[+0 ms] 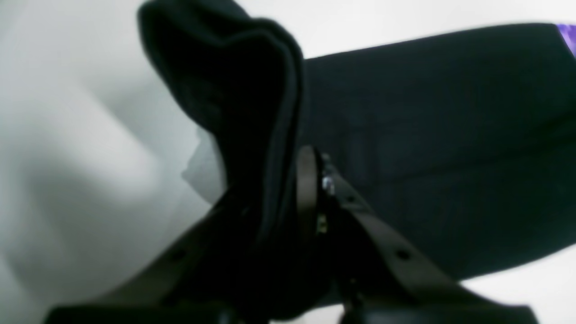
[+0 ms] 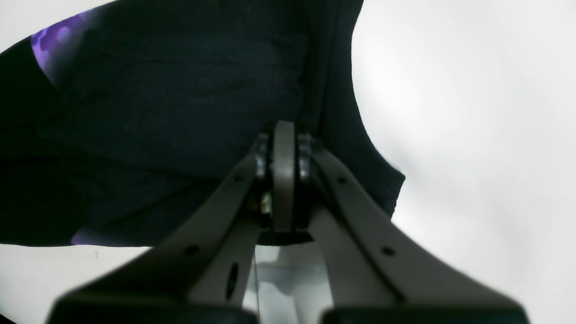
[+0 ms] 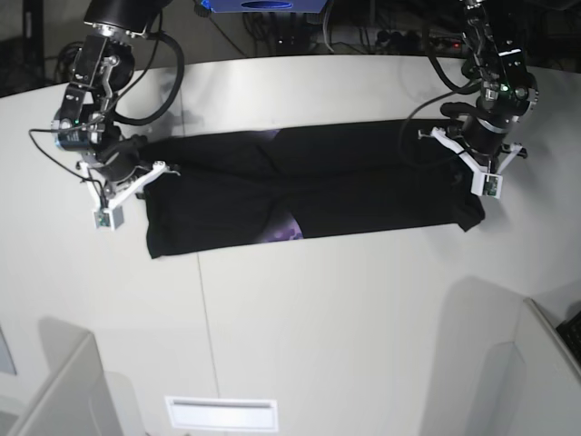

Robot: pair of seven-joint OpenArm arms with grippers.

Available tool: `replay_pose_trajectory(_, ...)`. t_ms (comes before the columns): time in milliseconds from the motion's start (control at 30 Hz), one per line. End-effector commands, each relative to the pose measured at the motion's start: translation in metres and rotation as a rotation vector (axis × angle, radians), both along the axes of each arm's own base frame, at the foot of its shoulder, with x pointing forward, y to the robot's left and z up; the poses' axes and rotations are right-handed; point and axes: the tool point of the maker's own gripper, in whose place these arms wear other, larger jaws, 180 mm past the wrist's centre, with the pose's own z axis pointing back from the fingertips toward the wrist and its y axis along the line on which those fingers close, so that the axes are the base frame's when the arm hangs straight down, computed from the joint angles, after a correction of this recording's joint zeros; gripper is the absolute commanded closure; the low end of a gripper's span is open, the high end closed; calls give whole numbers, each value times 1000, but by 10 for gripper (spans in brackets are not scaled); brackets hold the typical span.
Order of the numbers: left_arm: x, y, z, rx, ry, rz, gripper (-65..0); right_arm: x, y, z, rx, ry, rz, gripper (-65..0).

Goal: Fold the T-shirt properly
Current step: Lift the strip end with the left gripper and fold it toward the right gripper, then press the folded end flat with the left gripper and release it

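The black T-shirt (image 3: 363, 182) lies as a long band across the white table (image 3: 318, 309), stretched between both arms. A bit of purple print (image 3: 286, 232) shows at its near edge. On the right of the base view my left gripper (image 3: 467, 153) is shut on the cloth's end. In the left wrist view a bunched fold of the T-shirt (image 1: 252, 112) stands up from between the shut fingers of my left gripper (image 1: 310, 180). At the base view's left, my right gripper (image 3: 145, 170) is shut on the other end. My right gripper (image 2: 283, 135) pinches the T-shirt's (image 2: 180, 112) edge in its own view.
Cables and dark equipment (image 3: 363, 32) sit behind the table's far edge. A pale slot (image 3: 222, 413) lies at the near edge. White panels rise at the near left (image 3: 64, 391) and near right (image 3: 536, 363) corners.
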Motion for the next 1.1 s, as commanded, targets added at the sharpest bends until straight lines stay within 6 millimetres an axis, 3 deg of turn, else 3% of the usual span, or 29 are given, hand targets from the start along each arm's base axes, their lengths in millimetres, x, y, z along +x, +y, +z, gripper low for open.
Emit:
replay_pose_trajectory(0, 6, -10, 9, -2, -39, -29, 0, 8, -3, 11, -6, -47, 1, 0)
replay_pose_trajectory(167, 3, -38, 0, -58, -11, -62, 0, 7, -3, 10, -6, -44, 1, 0)
replay_pose_trajectory(467, 5, -62, -4, -142, 2, -33, 0, 7, -3, 10, -6, -41, 1, 0)
replay_pose_trajectory(1067, 29, -94, 6, -226, 12, -34, 0, 6, -1, 9, -5, -38, 6, 0)
